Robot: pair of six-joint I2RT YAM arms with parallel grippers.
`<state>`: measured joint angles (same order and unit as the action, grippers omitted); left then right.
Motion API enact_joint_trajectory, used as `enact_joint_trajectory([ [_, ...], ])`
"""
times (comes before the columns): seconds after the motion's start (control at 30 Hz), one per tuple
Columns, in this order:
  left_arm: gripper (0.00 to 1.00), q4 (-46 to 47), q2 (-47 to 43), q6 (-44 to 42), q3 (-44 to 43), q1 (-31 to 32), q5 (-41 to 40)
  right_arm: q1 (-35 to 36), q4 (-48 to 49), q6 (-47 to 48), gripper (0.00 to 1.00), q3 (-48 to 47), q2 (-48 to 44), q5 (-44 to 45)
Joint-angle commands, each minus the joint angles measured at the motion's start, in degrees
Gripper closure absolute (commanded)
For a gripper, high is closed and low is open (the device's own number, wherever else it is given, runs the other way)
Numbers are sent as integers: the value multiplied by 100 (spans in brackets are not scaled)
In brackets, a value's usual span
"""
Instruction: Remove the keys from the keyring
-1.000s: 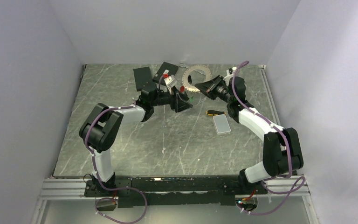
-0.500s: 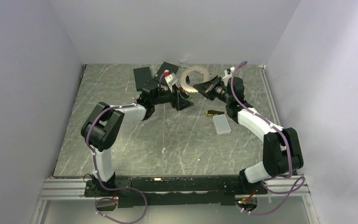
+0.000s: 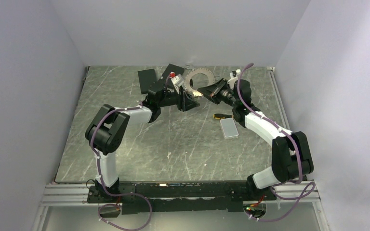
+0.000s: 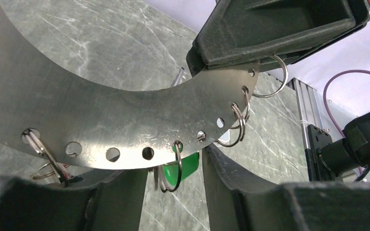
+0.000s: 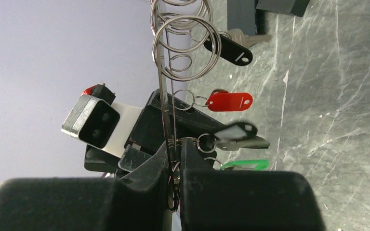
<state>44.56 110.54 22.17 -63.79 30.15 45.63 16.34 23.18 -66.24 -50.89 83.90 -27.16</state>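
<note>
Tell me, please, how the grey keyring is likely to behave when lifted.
Probably stiff: the keyring is flat sheet metal, unbent though the right gripper clamps one edge. Its keys likely swing, dangling from loose split rings.

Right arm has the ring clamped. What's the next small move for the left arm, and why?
Probably close the left gripper on the green key. Its fingers are open on either side of that key, which hangs from the keyring, while the right gripper is shut on the keyring's rim and holds it off the table, so a grasp there looks ready.
</note>
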Motion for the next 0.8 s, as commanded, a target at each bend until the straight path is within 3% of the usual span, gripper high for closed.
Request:
enact_joint_trajectory([
  [0.0,57,104,-35,-2,-208,-26,118,35,464,-58,100,-246,-41,-51],
  [0.27,100,134,-320,3,-20,-104,330,-37,441,40,100,-238,-26,-1],
  [0.37,100,-384,-510,-230,-27,-124,484,-76,441,128,100,-209,-51,17],
  [0.77,100,-4807,-1199,-2395,-873,-124,404,-105,501,880,100,51,-97,29],
])
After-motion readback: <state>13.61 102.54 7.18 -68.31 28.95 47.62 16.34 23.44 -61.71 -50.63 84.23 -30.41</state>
